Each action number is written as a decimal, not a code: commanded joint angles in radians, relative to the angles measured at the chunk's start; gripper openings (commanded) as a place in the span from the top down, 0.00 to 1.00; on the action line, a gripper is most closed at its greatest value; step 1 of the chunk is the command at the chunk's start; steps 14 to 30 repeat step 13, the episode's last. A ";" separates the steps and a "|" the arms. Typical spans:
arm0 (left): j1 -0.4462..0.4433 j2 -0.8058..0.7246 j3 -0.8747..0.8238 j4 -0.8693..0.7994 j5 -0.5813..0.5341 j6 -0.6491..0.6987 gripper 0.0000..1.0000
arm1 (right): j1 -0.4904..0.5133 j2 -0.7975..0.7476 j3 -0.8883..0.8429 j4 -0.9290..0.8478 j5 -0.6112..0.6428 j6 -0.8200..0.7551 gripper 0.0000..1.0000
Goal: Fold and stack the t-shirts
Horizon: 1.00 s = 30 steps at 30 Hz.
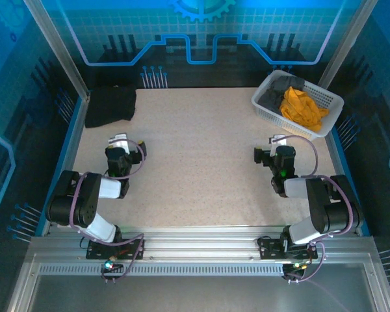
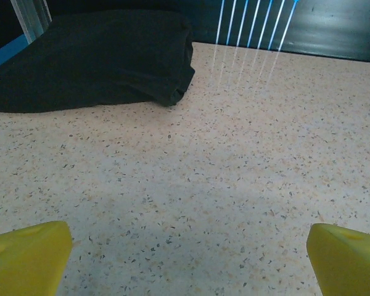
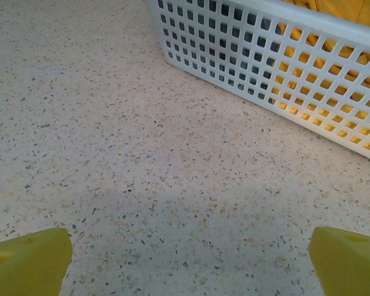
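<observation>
Three t-shirts, none in hand. The black t-shirt lies folded flat at the far-left corner of the table, up against the left rail. It looks doubled over, w/ a rounded fold facing the L gripper; can't tell if that counts as a finished fold. The orange-yellow t-shirt and dark grey t-shirt are crumpled together inside the white lattice basket at far right, grey at its far-left end, orange filling the rest. Prob. the basket is the supply and the far-left corner the stack spot; my read only.

L gripper: jaws wide apart, nothing between them, yellow pads either side of bare tabletop. It points at the black shirt, near but apart from it. R gripper: same, wide open & empty, aimed at the basket's near wall, close but not touching.

Room: the centre of the table is bare, a good flat area for spreading a shirt. The tight spot is the basket, which sits hard by the right rail and far edge, so a lift out should prob. go up and toward the centre. The lattice wall could catch a fingertip, or the basket could drag along w/ the cloth. The black shirt has little room on its left; the near and right sides are open. Arms are well apart, no crossing risk as they stand.
</observation>
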<state>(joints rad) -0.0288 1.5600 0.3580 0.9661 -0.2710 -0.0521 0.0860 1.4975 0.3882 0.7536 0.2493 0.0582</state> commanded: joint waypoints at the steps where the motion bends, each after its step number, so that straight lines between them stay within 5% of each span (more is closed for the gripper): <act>1: 0.003 -0.005 -0.006 0.016 0.015 0.020 0.01 | 0.003 0.004 0.020 0.043 0.003 -0.019 0.00; 30: -0.004 -0.005 0.002 0.002 0.000 0.021 0.01 | -0.005 0.006 0.032 0.023 -0.068 -0.038 0.00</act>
